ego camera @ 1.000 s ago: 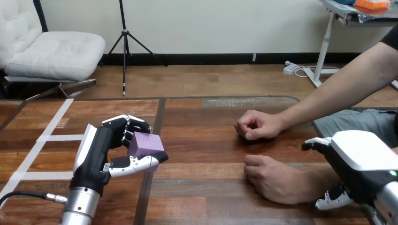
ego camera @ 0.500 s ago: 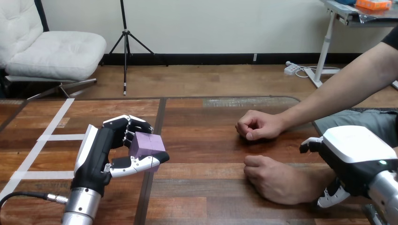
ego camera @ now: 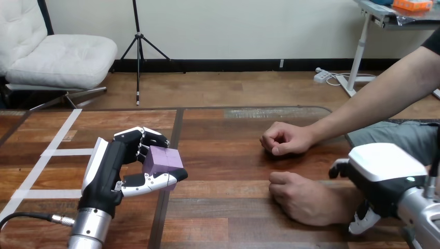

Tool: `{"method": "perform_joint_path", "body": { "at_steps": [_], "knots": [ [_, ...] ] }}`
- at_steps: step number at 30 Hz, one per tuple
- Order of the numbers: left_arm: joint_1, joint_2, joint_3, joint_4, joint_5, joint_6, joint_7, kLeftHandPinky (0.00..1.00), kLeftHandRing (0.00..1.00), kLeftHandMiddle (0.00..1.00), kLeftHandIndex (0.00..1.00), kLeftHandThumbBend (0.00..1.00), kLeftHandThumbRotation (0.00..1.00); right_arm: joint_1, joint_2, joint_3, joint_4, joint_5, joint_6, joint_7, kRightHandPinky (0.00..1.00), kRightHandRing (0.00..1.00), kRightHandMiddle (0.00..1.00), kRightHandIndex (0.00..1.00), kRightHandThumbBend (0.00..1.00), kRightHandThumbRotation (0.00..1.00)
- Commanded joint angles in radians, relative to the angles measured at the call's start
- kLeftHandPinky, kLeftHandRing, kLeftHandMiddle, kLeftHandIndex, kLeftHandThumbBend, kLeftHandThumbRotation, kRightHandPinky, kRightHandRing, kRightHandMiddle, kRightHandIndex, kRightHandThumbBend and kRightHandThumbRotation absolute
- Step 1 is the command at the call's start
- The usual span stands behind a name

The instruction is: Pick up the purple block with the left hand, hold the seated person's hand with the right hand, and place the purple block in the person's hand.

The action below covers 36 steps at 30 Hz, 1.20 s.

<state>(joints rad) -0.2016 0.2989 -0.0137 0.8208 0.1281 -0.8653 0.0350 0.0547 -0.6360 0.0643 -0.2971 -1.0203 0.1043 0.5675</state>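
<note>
The purple block (ego camera: 162, 159) is lifted off the table at the left, and my left hand (ego camera: 115, 165) is shut on it, fingers behind it and thumb under its near edge. The person's near hand (ego camera: 302, 199) lies on the table at the right, loosely closed. My right hand (ego camera: 385, 178) hangs over that hand's wrist; its fingers (ego camera: 338, 167) reach past the wrist's far side and its thumb (ego camera: 361, 222) sits on the near side, not closed round it. A second hand of the person (ego camera: 284, 139) rests as a fist farther back.
White tape lines (ego camera: 54, 152) mark the wooden table's left part. A dark seam (ego camera: 175, 129) runs front to back through the table beside my left hand. The person's forearm (ego camera: 379, 98) crosses in from the upper right.
My right hand has slid left along the person's forearm, closer over the wrist of the near hand. My left hand, the purple block and both of the person's hands have stayed where they were.
</note>
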Motion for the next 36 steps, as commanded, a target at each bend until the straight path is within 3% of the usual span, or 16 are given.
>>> {"method": "perform_joint_path", "body": {
  "at_steps": [1, 21, 36],
  "knots": [
    [-0.028, -0.004, 0.022, -0.057, -0.013, -0.016, 0.000, 0.33, 0.40, 0.48, 0.49, 0.82, 0.11, -0.091, -0.029, 0.028, 0.029, -0.032, 0.015, 0.021, 0.76, 0.79, 0.80, 0.78, 0.87, 0.03],
    [-0.020, -0.004, 0.035, -0.067, -0.032, -0.026, -0.021, 0.33, 0.40, 0.49, 0.50, 0.81, 0.11, -0.172, -0.033, 0.095, 0.139, -0.035, 0.022, 0.092, 0.81, 0.82, 0.83, 0.81, 0.82, 0.06],
    [-0.013, -0.002, 0.045, -0.084, -0.028, -0.026, -0.031, 0.32, 0.40, 0.48, 0.50, 0.81, 0.11, -0.204, -0.028, 0.133, 0.196, -0.051, 0.031, 0.096, 0.80, 0.81, 0.82, 0.81, 0.77, 0.06]
  ]
}}
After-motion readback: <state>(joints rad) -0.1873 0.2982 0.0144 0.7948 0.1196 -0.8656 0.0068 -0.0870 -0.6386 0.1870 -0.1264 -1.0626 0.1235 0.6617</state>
